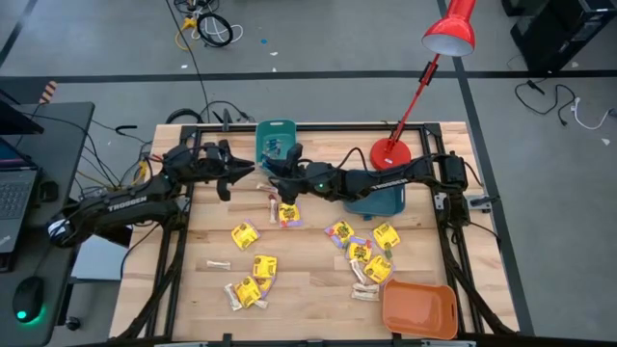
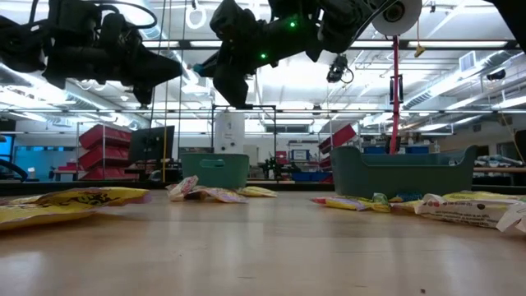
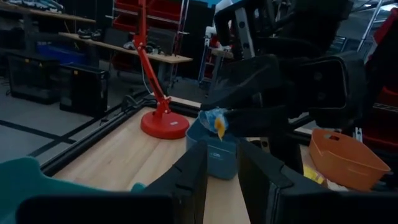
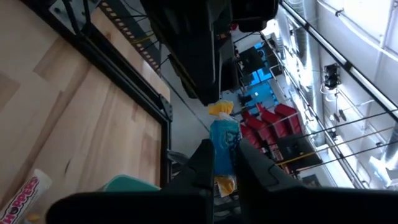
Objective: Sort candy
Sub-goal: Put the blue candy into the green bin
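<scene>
The candy lies loose on the wooden table: yellow packets (image 1: 244, 234) (image 1: 386, 234) and pale sticks (image 1: 218, 263). My right gripper (image 4: 225, 152) reaches from the table's right to just in front of the far teal bin (image 1: 275, 140). It is shut on a small blue sweet (image 4: 225, 137) with yellow twisted ends, well above the table. My left gripper (image 3: 221, 168) hangs open a little to the left of it (image 1: 234, 173). It points at the sweet (image 3: 214, 121) and has nothing between its fingers. My right gripper pinches the blue sweet's wrapped body (image 4: 224, 155) between its two fingers (image 4: 202, 163). The sweet lies along the fingers. One twisted yellow end (image 4: 221, 109) sticks out past the fingertips. The fingers come level from the table's right, and the sweet is lifted clear.
A darker teal bin (image 1: 381, 200) stands under my right arm, beside a red desk lamp's base (image 1: 390, 152). An orange bin (image 1: 419, 308) sits at the near right corner. A black frame rail (image 1: 183, 270) runs around the table. Bare wood lies at the near left.
</scene>
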Tool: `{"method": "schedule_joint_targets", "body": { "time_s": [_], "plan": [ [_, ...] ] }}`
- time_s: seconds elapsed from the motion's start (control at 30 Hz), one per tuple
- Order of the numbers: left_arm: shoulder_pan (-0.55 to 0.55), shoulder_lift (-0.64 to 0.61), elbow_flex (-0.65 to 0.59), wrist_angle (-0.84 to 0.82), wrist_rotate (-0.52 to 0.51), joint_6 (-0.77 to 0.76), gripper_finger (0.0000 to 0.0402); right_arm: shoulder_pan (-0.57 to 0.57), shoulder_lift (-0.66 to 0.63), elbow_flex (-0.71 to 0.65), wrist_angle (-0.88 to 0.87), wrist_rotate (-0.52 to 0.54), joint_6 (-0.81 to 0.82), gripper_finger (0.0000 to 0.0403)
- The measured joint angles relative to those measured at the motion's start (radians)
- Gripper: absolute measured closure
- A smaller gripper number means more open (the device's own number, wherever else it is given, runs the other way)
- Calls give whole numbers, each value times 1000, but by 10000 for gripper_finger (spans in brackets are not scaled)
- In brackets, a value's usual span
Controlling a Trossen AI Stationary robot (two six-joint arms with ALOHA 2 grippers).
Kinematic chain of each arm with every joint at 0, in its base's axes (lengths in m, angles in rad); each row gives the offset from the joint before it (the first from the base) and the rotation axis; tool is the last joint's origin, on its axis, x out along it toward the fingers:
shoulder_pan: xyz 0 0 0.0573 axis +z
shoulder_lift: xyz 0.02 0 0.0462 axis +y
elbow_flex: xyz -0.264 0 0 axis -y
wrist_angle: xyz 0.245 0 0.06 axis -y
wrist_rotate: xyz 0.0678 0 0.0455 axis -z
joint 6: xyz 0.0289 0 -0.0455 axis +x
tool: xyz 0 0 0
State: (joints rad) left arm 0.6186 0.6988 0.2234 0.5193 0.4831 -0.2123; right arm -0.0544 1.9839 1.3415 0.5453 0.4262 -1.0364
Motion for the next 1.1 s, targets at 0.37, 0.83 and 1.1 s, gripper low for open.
{"method": "schedule_joint_targets", "body": {
  "time_s": [0.37,0.83,1.1],
  "plan": [
    [-6,152,1,159,11,-2,314,0,0,0,-1,0,-14,371],
    [-12,210,1,278,41,-28,314,-1,3,0,-2,0,-40,371],
    [-12,210,1,277,23,-28,336,-1,8,0,0,1,-37,371]
  ]
}}
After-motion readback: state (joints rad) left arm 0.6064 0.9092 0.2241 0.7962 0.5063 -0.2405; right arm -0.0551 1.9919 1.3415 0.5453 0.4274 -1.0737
